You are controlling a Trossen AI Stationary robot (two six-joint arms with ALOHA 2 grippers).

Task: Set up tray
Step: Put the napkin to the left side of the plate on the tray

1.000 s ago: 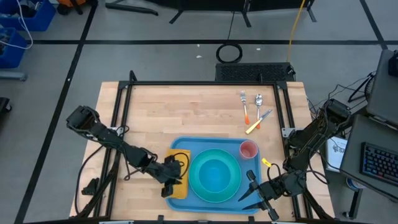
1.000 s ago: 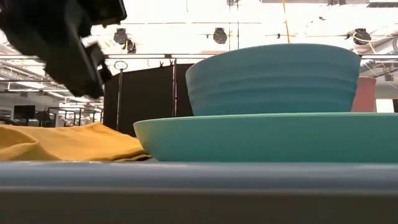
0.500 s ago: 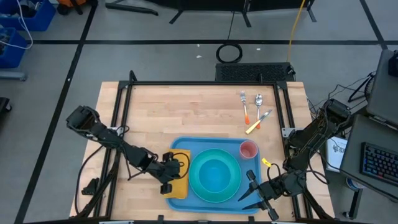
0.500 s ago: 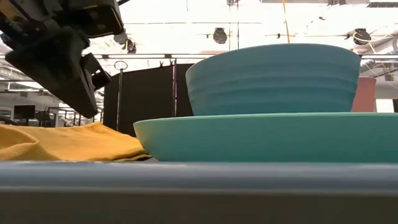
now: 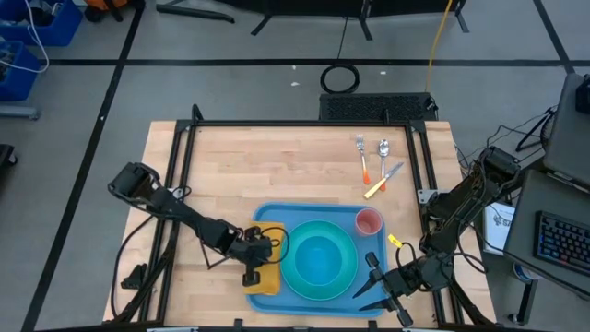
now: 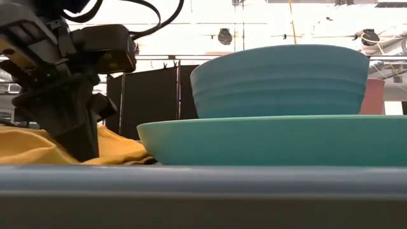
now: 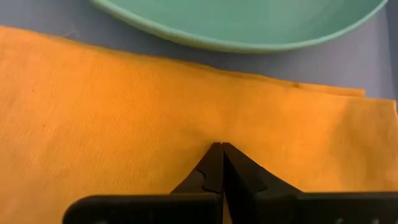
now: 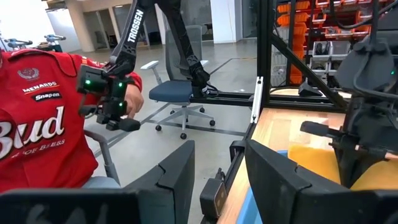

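Left pincer [image 5: 253,277], fingers pressed together, rests on the yellow cloth [image 5: 265,279] at the tray's [image 5: 369,308] left end; right pincer [image 5: 367,280] gapes at lower right.

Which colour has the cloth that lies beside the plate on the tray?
The cloth is orange-yellow, plain, without pattern. The left wrist view shows it best.

We see the tray [image 5: 361,290], a large flat blue plastic rectangle with rounded corners and a raised rim. It lies level on the bench [image 5: 277,166] at its near edge, about midway along, long side parallel to that edge. In the low view its rim [image 6: 203,178] fills the foreground.
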